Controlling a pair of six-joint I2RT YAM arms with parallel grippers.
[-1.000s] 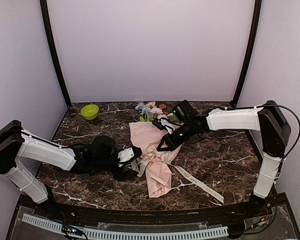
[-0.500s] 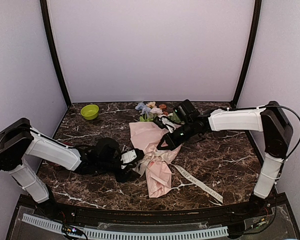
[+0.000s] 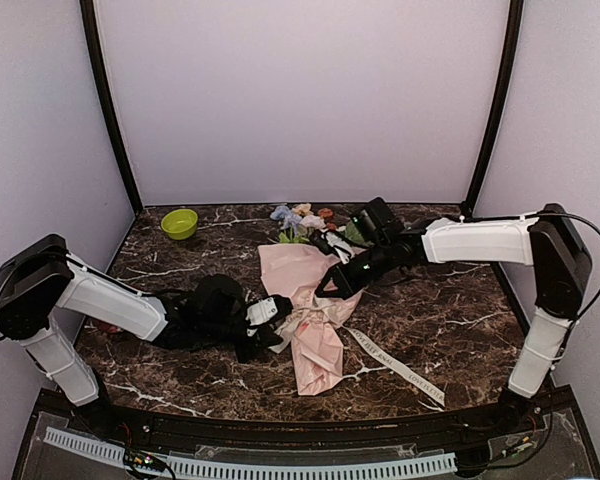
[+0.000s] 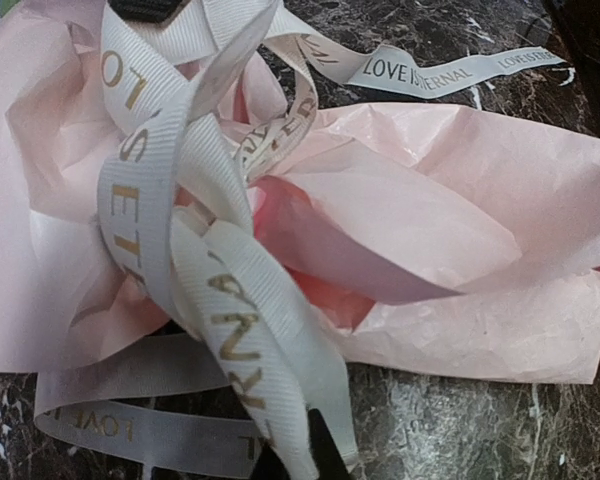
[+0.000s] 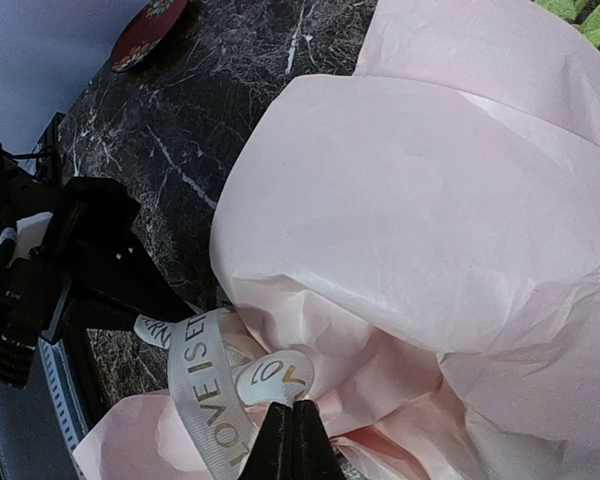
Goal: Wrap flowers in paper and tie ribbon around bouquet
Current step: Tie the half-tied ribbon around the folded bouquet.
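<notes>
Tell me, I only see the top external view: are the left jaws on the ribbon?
Observer: Yes, the left wrist view shows the left jaws shut on a strand of the ribbon.
Operator: And the right jaws?
Observer: Shut too, their tips pinching a small ribbon loop against the pink paper.
Operator: Any print on it?
Observer: Gold letters, LOVE IS ETERNAL, along the free tail.

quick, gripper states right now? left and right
Left gripper: closed on the long cream printed ribbon.
Right gripper: closed, tips at a ribbon loop on the pale pink paper bouquet; a grip cannot be told.
</notes>
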